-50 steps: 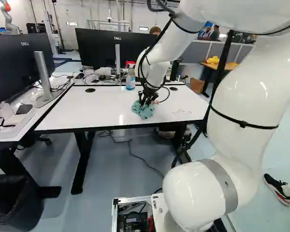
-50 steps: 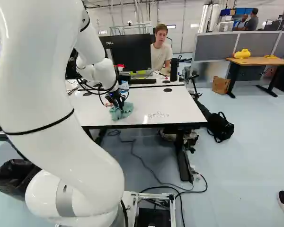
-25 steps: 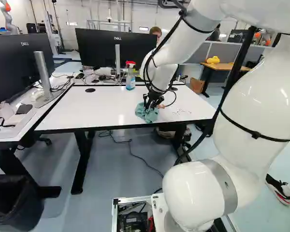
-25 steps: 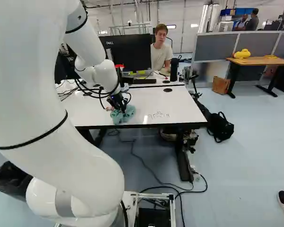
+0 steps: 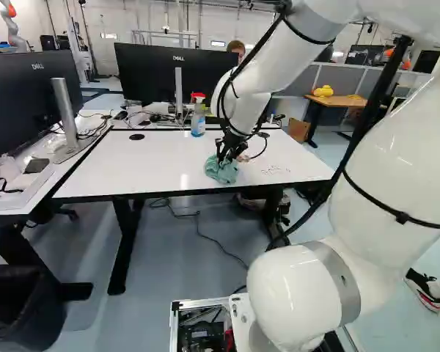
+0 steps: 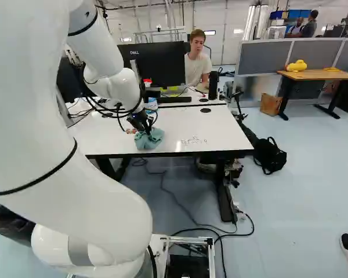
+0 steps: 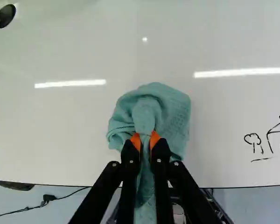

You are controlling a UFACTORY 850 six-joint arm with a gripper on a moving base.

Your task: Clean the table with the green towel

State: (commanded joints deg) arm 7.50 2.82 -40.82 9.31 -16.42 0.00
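Observation:
My gripper [image 5: 226, 157] is low over the white table [image 5: 147, 165], near its front edge in the left base view. In the wrist view the gripper [image 7: 145, 139] is shut on the green towel [image 7: 170, 109], with cloth pinched between both orange pads. The towel lies bunched on the tabletop ahead of the fingers, and part of it trails back between them. In the right base view the towel [image 6: 149, 139] sits under the gripper. Black marker drawings [image 7: 266, 140] are on the table beside the towel.
A spray bottle [image 5: 198, 117] stands at the table's back edge, before a monitor [image 5: 169, 73]. A person [image 6: 196, 63] sits behind the table. A black bin [image 5: 22, 308] stands at the left. Another robot [image 5: 12, 26] is far back.
The gripper and the held towel have shifted a little to the right in the left base view, mostly in the first half second. The upper arm has swung right there; the base has stayed put.

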